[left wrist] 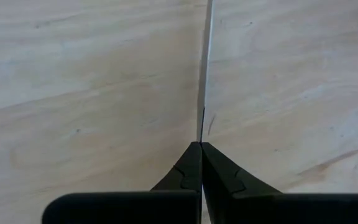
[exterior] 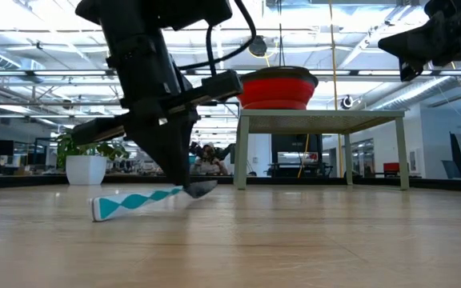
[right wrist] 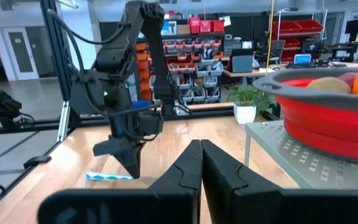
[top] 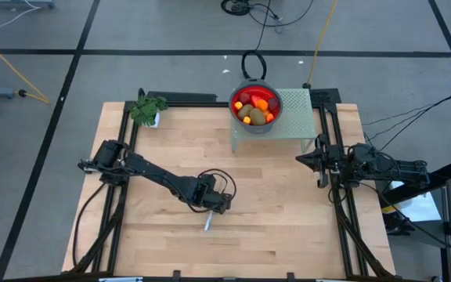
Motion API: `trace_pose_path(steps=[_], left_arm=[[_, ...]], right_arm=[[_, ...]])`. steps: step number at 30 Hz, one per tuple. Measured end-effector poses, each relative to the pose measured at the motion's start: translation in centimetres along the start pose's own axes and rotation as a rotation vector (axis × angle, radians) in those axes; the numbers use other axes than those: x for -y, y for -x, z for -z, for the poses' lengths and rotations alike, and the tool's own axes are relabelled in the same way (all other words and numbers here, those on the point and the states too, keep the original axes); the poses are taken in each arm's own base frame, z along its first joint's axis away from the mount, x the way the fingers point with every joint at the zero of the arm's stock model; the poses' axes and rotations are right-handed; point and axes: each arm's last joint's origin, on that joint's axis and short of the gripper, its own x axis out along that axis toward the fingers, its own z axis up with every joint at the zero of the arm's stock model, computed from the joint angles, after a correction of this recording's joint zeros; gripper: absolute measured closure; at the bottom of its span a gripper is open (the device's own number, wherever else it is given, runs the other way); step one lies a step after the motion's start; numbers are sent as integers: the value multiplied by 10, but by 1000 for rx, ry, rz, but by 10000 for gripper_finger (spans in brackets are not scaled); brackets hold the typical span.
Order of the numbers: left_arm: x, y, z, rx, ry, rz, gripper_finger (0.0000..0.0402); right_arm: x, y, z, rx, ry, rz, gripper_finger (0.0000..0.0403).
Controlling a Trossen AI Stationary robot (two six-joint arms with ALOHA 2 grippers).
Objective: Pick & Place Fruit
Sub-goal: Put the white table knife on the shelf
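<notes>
All visible fruit [top: 255,107] is gathered in the red bowl [top: 236,104], so little apparently remains; the left tool [top: 209,208] is closed upon the knife [exterior: 138,202], the right tool [top: 300,160] closed empty.

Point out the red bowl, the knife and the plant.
bowl [top: 236,108], high view, grey rim.
knife [exterior: 130,203], low view, teal-and-white handle.
plant [top: 146,108], high view, leaves.
</notes>
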Motion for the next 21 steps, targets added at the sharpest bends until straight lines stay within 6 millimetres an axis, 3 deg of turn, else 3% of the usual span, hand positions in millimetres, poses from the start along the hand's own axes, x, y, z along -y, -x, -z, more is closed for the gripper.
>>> trace_pose_path(steps=[14, 21], left_arm=[[0, -5, -1, -15, -16, -10, 401], [3, -6, -1, -13, -39, 27, 380]], right_arm=[[0, 0, -2, 25, 0, -2, 403], [0, 0, -2, 24, 0, -2, 403]])
